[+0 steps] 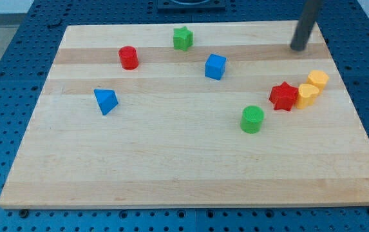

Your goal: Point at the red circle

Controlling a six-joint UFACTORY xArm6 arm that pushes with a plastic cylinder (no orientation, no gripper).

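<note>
The red circle [129,57] is a short red cylinder on the wooden board [171,167], in the view's upper left. My tip [298,48] is at the view's upper right, far to the right of the red circle. The green star [183,38] and the blue cube [215,66] lie between the tip and the red circle. The tip touches no block.
A blue triangle [106,101] lies at the left. A green circle [252,119] sits right of the middle. A red star [283,96] touches a yellow block [308,95], with another yellow block [318,80] just behind it. A blue pegboard [4,77] surrounds the board.
</note>
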